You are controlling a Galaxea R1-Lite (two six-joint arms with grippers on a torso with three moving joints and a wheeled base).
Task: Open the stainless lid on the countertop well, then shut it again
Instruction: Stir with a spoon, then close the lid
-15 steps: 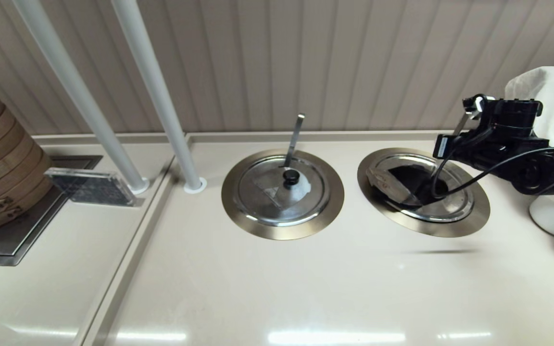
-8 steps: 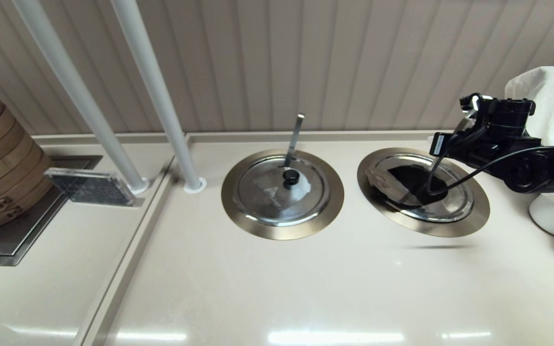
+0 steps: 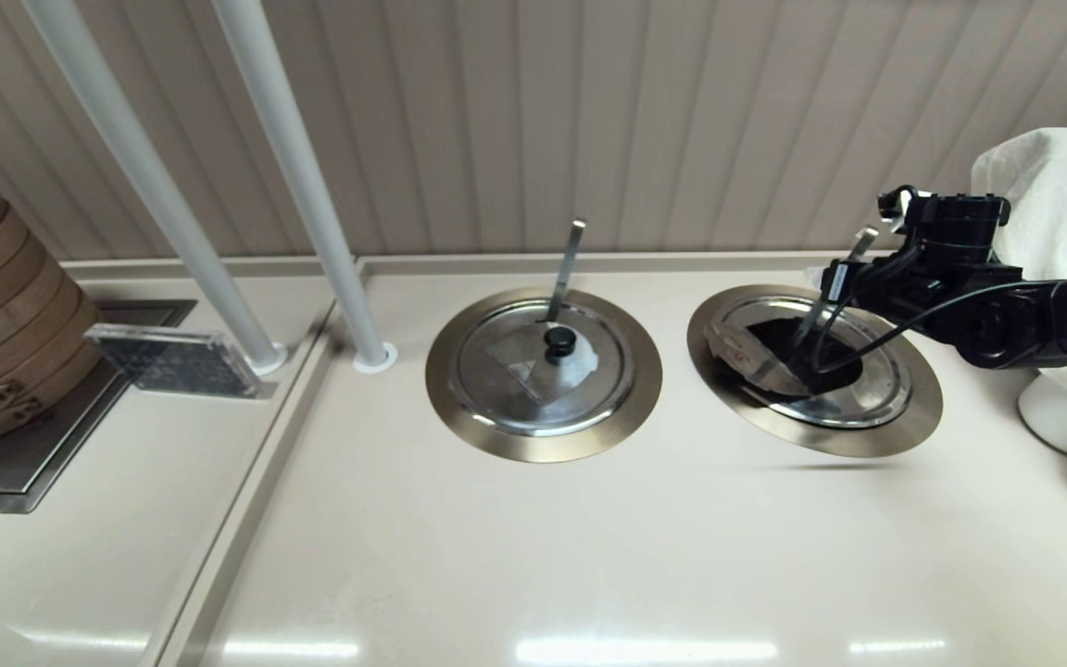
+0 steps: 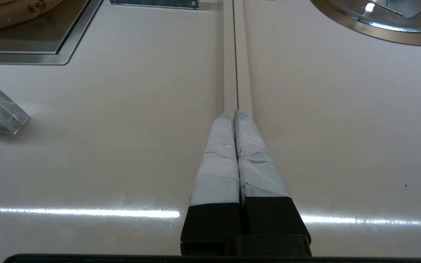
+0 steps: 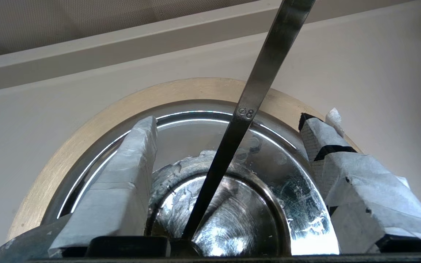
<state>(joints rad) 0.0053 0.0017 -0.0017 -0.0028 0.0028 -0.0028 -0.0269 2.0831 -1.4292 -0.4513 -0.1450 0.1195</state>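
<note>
Right gripper (image 3: 821, 278) over the right-hand well, fingers spread wide, holding nothing.
Round shiny stainless lid (image 3: 853, 394) tipped aside at the left edge of the open bronze-steel ringed countertop well (image 3: 909, 431), its flat steel utensil handle (image 5: 254, 91) slanting up between the taped fingers (image 5: 122, 190); bare beige counter (image 3: 589, 556) in front. Left gripper (image 4: 235, 114) pinched closed, empty, low over counter.
</note>
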